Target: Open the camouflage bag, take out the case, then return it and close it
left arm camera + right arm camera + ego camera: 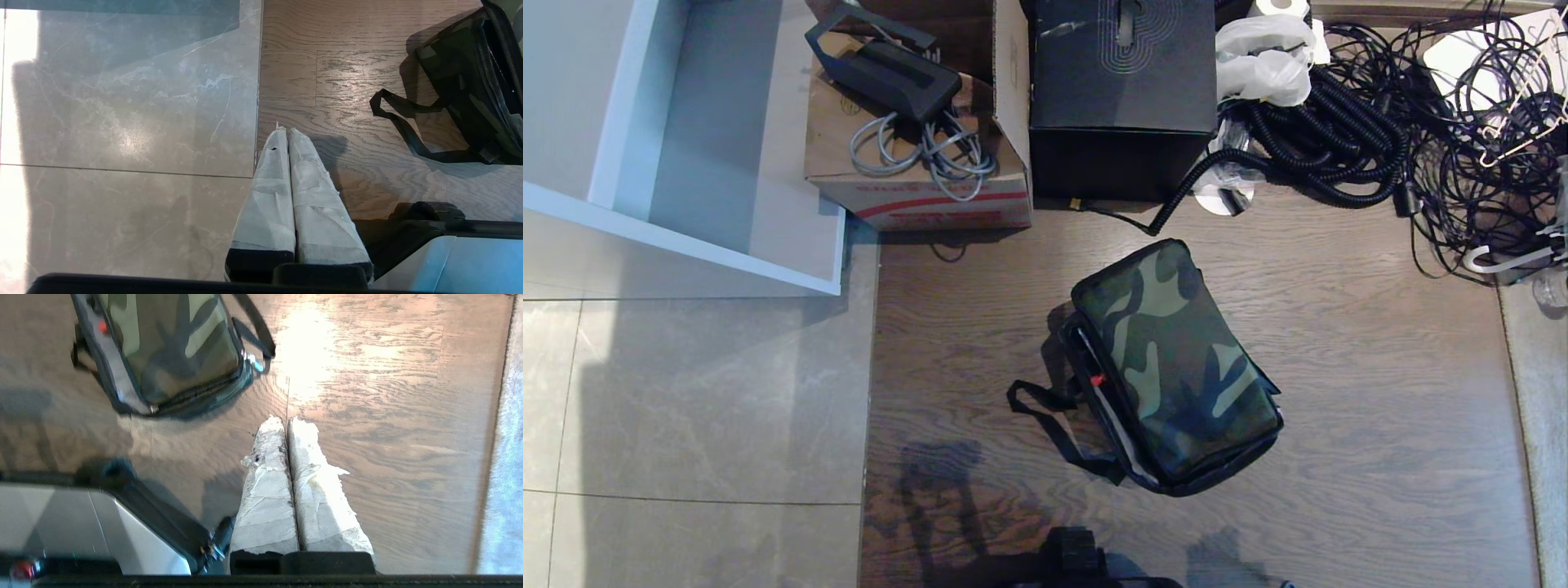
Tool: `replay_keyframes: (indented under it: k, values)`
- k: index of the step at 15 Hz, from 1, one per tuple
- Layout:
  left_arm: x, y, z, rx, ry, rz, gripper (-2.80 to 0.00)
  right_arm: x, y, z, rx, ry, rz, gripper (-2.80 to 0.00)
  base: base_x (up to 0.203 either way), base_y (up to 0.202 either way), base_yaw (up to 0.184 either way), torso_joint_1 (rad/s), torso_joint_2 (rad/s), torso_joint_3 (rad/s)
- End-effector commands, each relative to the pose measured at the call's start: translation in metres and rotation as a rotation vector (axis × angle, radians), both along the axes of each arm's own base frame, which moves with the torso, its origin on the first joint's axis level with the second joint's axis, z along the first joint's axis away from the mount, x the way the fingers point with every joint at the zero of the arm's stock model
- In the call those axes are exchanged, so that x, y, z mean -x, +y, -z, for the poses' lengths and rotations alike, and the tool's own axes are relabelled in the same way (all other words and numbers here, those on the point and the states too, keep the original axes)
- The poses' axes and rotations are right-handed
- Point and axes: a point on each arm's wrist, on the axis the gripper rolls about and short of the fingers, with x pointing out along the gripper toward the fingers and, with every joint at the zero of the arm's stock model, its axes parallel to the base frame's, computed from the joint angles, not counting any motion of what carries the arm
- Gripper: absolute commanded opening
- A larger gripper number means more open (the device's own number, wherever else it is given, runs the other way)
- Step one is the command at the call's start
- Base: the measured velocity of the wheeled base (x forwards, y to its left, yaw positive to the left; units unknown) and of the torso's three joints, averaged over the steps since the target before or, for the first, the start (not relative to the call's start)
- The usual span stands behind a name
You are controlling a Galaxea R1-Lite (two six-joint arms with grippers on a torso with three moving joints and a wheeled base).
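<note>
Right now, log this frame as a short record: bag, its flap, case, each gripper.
bag: camouflage bag on the wood floor, apart from both grippers
flap: down, grey lining showing along one long edge by the red zipper pull
case: not visible
left gripper: fingers together, empty, over the tile-wood seam
right gripper: fingers together, empty, over bare wood floor beside the bag

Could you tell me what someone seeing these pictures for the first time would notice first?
The camouflage bag draws the eye first, lying alone on the wood floor in the middle of the head view, a strap loop trailing on its left. Behind it stand a black box with a swirl-patterned top and a big tangle of black cables to the right. Both wrist views show a shut, tape-wrapped pincer over bare floor, left pincer and right pincer, neither touching the bag.
</note>
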Motion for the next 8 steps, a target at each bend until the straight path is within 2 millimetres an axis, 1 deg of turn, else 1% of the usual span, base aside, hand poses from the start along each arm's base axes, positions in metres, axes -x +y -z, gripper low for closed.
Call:
replay_keyframes:
  k: [1,8]
  values:
    - [0.0000,0.0001,0.0000,0.000,-0.001,-0.001,-2.80,0.0008,-0.0002,0.0088,-0.023,-0.088,0.018,-2.80,0.000,0.000,0.000,0.000,0.00,0.000]
    - [0.0000,0.0000,0.0000,-0.001,-0.001,0.000,-2.80,0.0004,-0.0003,0.0079,-0.052,-0.109,0.022,-2.80,0.000,0.000,0.000,0.000,0.00,0.000]
